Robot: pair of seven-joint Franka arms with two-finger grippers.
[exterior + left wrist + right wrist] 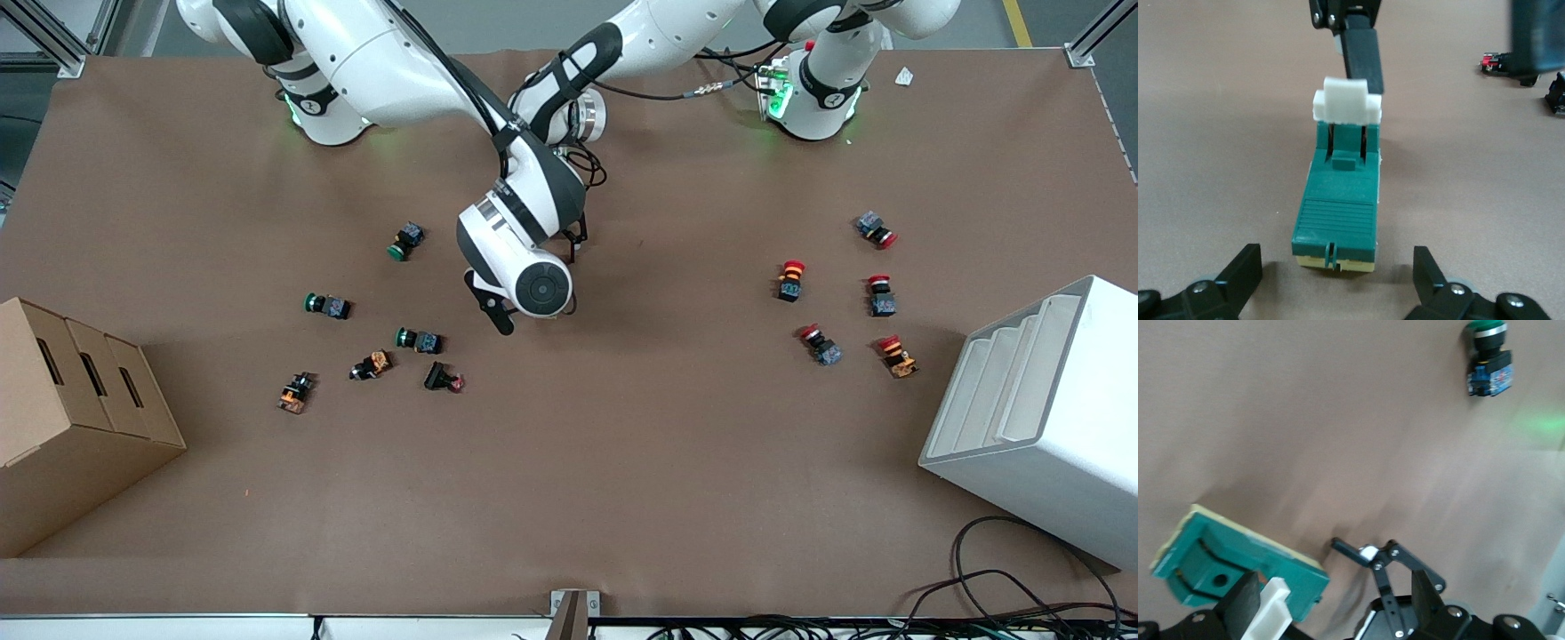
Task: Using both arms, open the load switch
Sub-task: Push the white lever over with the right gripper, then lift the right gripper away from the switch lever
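Observation:
The load switch (1338, 193) lies flat on the brown table, a dark-green block with its white lever (1346, 101) raised at one end. In the front view it is hidden under the right arm's wrist (524, 267). My left gripper (1336, 251) is open and low at the switch's end away from the lever, with one finger on each side and neither touching. My right gripper (1335, 587) is open over the lever end. The lever (1271, 607) stands beside one of its fingers (1241, 603), and that gripper's finger (1361, 60) shows just past the lever.
Green and orange push buttons (418, 340) are scattered toward the right arm's end, with a cardboard box (71, 418) at the table edge there. Red push buttons (791, 280) and a white slotted rack (1040, 418) sit toward the left arm's end.

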